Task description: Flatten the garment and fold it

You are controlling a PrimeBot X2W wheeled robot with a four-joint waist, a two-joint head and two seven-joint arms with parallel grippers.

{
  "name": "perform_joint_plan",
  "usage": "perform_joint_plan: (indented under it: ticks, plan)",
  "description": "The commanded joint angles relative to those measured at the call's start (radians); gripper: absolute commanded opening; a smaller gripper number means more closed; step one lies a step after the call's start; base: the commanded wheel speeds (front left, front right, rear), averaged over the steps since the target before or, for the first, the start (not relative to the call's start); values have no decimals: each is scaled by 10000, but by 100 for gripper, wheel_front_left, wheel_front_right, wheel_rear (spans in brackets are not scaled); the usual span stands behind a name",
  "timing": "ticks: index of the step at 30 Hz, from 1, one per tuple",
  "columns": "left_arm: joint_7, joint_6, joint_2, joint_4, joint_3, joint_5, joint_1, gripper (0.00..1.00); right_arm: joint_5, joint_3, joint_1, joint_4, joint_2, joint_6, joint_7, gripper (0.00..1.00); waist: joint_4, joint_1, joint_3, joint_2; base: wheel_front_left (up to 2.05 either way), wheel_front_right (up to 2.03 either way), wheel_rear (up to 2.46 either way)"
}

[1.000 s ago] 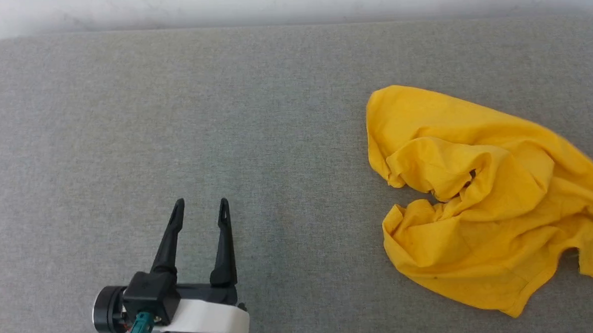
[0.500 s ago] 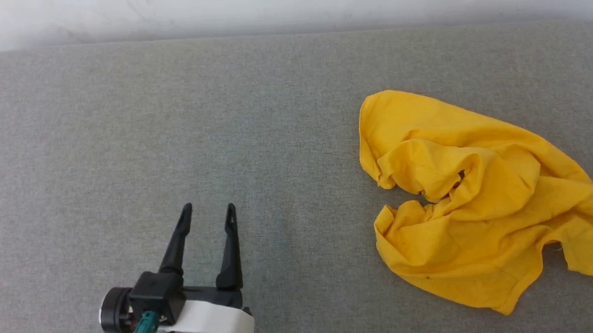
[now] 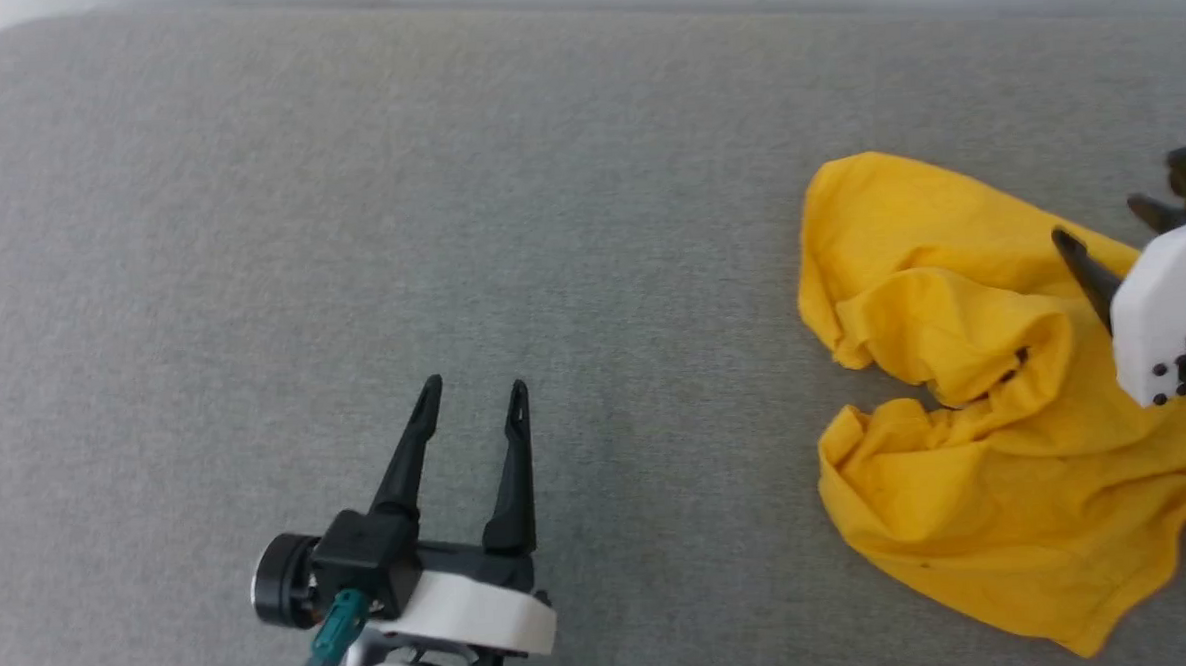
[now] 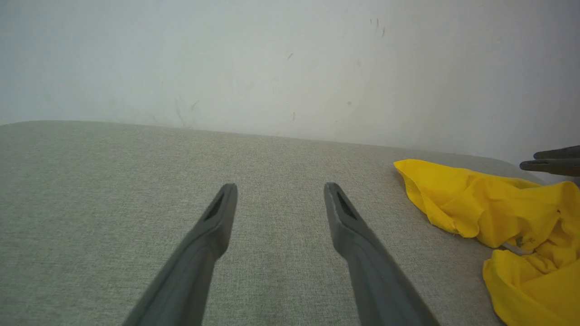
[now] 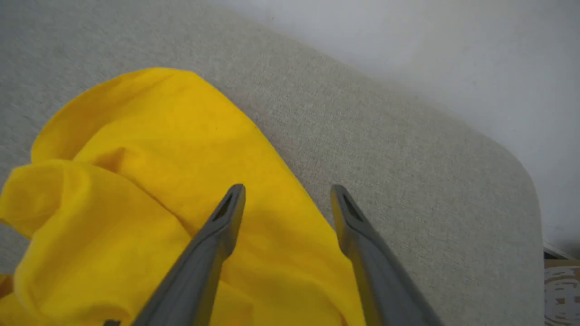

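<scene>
Garment is being shown crumpled at three o'clock, nothing flattened or folded yet, the right gripper being held spread and empty above it, the left gripper likewise at seven o'clock.

Coming into head view at right edge: R gripper, fingers standing apart, hovering over garment, its right part slackening; head cam panning too.

T-shirt bunched on worktop, well right of left gripper. Right gripper over shirt's far edge. Wall beyond.
</scene>
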Motion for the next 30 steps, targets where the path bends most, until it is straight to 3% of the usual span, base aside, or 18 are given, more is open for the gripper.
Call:
perform_joint_plan:
  ticks: [1,8,9,11,12,21,25,26,27,28,30]
  plan:
    - [-62,-41,-59,50,-28,39,-173,100,44,195,-187,209,-117,-19,155,100,490,-1,473,0,0,0,0]
    - [-125,-139,-394,310,-162,86,-512,100,889,2067,-1038,1898,-1064,-19,1384,100,1035,-1,894,0,0,0,0]
    - [-130,-154,-430,346,-167,88,-531,100,1039,2263,-1088,1968,-1191,-19,1484,83,1078,-1,905,0,0,0,0]
    - [-137,-187,-491,410,-165,92,-563,100,1189,2567,-1280,1885,-1452,-19,1361,13,1150,-1,924,0,0,0,0]
    - [-139,-198,-523,417,-149,102,-587,100,1240,2663,-1426,1781,-1565,-19,1161,0,1185,-1,929,0,0,0,0]
    - [-143,-391,-849,292,-125,220,-756,100,1072,2466,-4093,937,-2210,-19,-456,0,1796,-1,1344,0,0,0,0]
    - [-144,-393,-958,232,-161,261,-796,100,1129,2317,-5139,962,-2147,-19,-262,0,2097,-1,1656,0,0,0,0]
    - [-144,-377,-977,192,-151,261,-780,100,1224,2379,-5250,925,-2153,-19,-129,20,2128,-1,1713,0,0,0,0]
    - [-144,-353,-992,145,-127,269,-753,100,1307,2421,-5339,844,-2178,-19,-114,69,2139,-1,1770,0,0,0,0]
    - [-144,-337,-1004,112,-103,275,-720,100,1357,2397,-5366,826,-2200,-19,-166,100,2139,-1,1803,0,0,0,0]
    - [-144,-330,-1020,106,-56,303,-659,100,1446,2374,-5202,898,-2239,-19,-246,100,2107,-1,1842,0,0,0,0]
